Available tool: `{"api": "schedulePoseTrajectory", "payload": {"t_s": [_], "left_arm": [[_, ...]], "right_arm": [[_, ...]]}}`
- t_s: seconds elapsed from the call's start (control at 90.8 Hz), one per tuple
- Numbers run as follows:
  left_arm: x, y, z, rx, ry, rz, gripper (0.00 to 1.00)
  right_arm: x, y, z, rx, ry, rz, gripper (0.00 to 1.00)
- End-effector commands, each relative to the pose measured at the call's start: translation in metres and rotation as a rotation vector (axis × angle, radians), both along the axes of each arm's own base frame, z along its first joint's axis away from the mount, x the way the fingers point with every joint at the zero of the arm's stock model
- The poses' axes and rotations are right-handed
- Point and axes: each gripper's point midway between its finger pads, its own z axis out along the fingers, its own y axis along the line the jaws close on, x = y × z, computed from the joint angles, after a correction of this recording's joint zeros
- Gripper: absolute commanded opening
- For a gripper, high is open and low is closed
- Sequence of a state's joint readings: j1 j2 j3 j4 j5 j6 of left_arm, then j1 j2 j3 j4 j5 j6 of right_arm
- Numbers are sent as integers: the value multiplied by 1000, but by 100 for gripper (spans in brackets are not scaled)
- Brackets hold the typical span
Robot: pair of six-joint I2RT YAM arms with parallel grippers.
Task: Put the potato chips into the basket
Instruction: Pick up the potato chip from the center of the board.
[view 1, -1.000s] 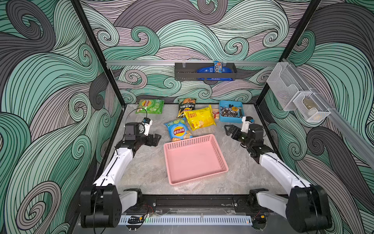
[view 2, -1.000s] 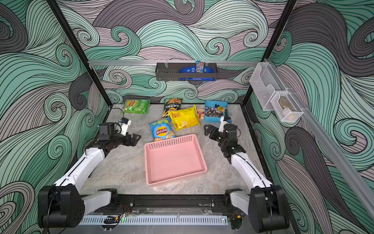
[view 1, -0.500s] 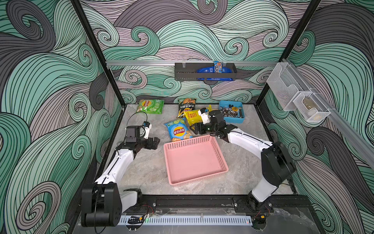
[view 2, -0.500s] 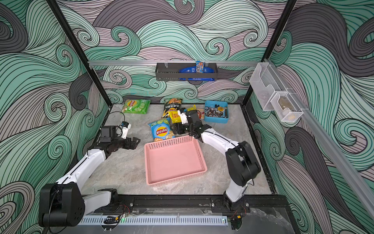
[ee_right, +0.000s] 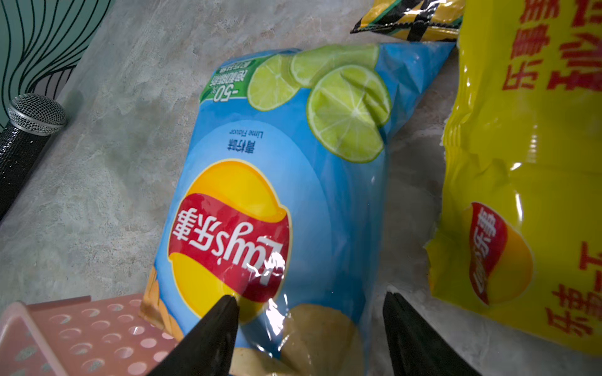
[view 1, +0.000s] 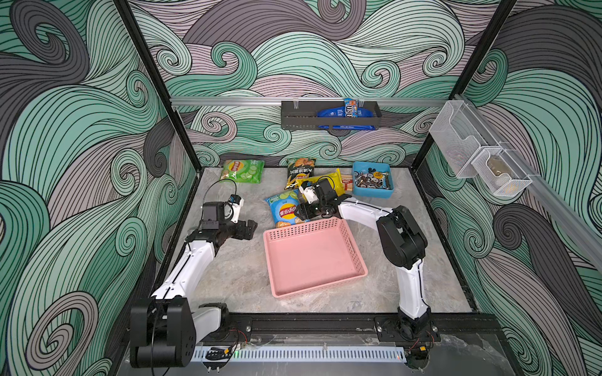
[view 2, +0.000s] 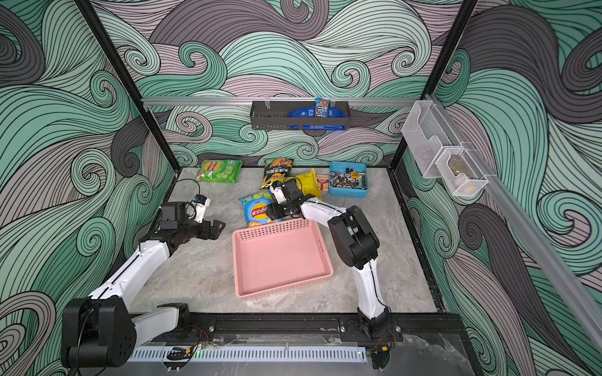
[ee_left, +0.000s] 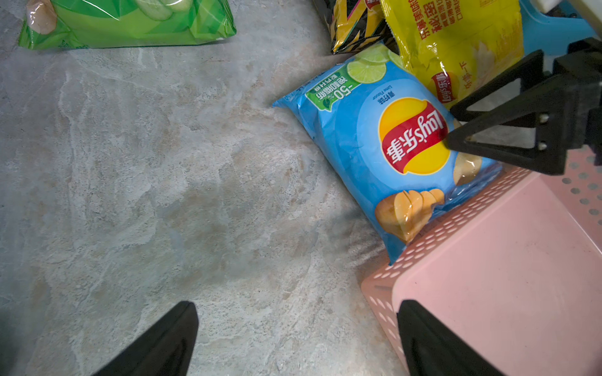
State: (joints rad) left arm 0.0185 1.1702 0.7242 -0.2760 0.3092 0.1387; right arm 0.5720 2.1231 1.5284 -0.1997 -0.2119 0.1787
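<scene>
On marble (ee_right: pixel 97 195), right gripper (ee_right: pixel 309 298) straddles blue bag (ee_right: pixel 293 195), jaws open, apparently not gripping.

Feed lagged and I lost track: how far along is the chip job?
Done: nothing; the pink basket is empty. In hand: the right gripper straddles the blue bag, jaws open, bag not lifted. The left gripper is open over the tabletop. Left: all four bags, including the green bag, black-and-yellow bag and yellow bag.
</scene>
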Motion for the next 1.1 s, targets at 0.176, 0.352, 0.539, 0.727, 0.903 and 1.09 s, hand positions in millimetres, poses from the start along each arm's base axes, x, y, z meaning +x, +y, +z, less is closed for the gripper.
{"api": "schedulePoseTrajectory", "payload": {"t_s": [0.176, 0.352, 0.539, 0.727, 0.903, 1.09], "left_arm": [[2, -3, 4, -17, -12, -20, 99], [2, -2, 3, -15, -9, -19, 99], [3, -2, 4, -11, -13, -18, 98], [3, -1, 3, -7, -13, -11, 98], [3, 0, 4, -5, -15, -8, 98], [4, 0, 4, -4, -16, -7, 98]], "right_arm": [[1, 12, -15, 5, 28, 71, 57], [4, 14, -9, 11, 13, 70, 38], [5, 15, 11, 31, -18, 71, 20], [3, 20, 36, 58, -50, 70, 8], [3, 27, 74, 109, -98, 65, 1], [-3, 31, 124, 180, -152, 67, 0]]}}
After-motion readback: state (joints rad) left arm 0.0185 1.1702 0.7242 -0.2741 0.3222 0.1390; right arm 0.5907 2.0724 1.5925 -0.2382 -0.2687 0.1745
